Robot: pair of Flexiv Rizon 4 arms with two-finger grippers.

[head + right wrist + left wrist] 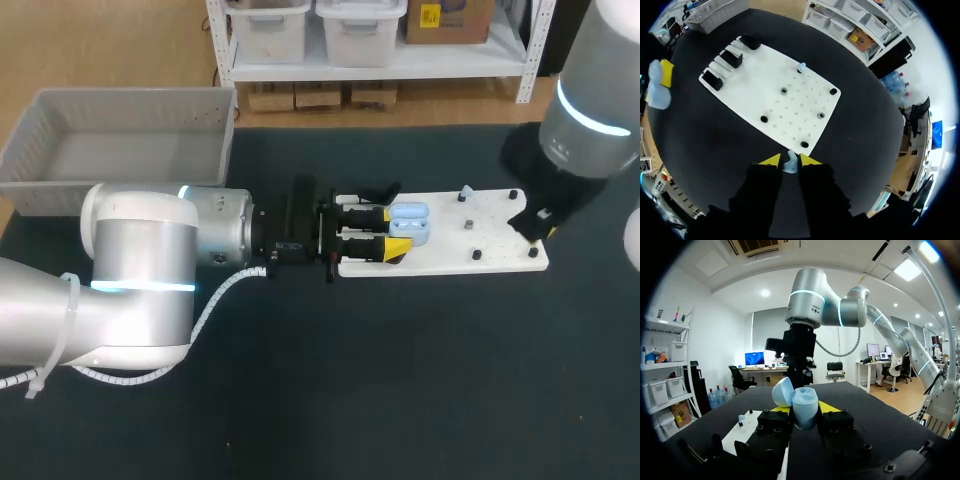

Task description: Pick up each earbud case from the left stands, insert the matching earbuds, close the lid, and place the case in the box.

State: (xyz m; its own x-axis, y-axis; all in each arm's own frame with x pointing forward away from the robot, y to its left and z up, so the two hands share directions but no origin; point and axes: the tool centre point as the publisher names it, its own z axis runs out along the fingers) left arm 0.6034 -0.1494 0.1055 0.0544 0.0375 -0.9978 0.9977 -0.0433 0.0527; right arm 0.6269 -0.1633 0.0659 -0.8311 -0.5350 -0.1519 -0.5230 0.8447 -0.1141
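Earbud case [414,222], head view: light blue with its lid open, over the left end of the white board [470,240]. The left hand [396,230] grips it from two sides between its yellow tips.
Right hand [535,225], head view: at the board's right edge, mostly hidden under its own arm.
Box [40,150], head view: a grey bin on the tabletop [400,400], behind the left arm and well apart from the board.
Second earbud [467,192], head view: on a peg near the board's back edge.
Case [804,402], left wrist view: upright between the fingers of the left hand [805,411], clamped on both flanks. The lid [783,391] is swung to one side and the opening faces up.
Earbud [789,165], right wrist view: small and pale blue, pinched between the tips of the right hand [790,160], just off the board's [775,95] near edge.
Case [655,92], right wrist view: far off beyond the board's other end.
Step in hand: probably carrying the held earbud across to the open case.
Doing it well: keep the left hand steady and the opening presented. Approach past the second earbud and clear of the lid. Line the earbud up with its matching socket, press straight in, and release only once it is seated.
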